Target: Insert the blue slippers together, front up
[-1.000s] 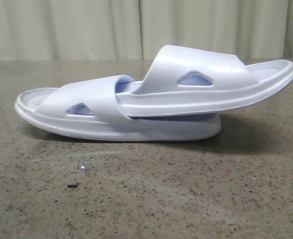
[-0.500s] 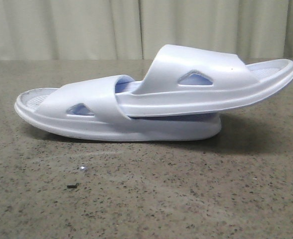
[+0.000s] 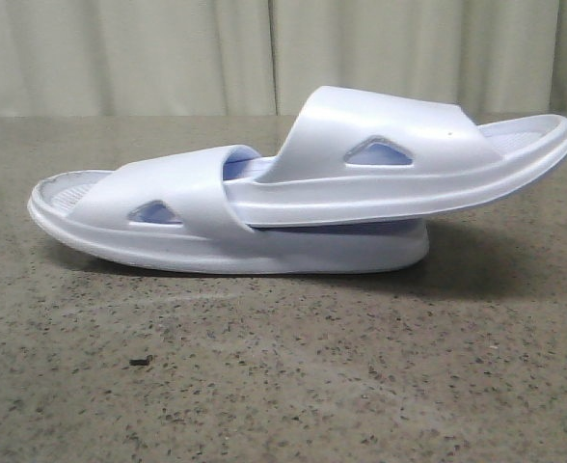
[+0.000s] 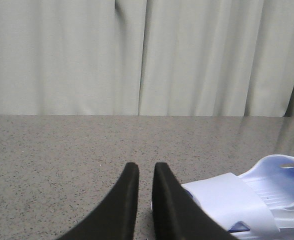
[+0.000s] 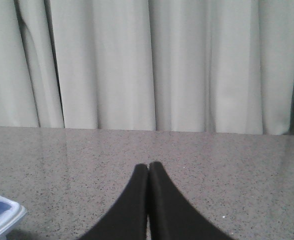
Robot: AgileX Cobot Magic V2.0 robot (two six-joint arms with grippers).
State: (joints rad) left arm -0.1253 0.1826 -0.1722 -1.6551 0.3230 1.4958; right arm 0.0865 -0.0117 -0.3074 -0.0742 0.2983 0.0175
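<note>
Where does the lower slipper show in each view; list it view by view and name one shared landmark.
Front view: the lower slipper lies on the table across the middle, with the upper slipper tucked under its strap.
Left wrist view: a slipper's strap end, probably the lower one, shows at the lower right corner, beside the left tool.
Right wrist view: only a slipper edge at the lower left corner; which slipper is unclear.
Shared landmark: the pale curtain behind the speckled table.

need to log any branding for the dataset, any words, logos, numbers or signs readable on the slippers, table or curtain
None: no readable text in any view.
Pale blue-white moulded foam slippers: no brand, size or logo visible on straps or soles.
Speckled grey stone table: only specks and a small dark fleck.
Pleated off-white curtain: plain.
</note>
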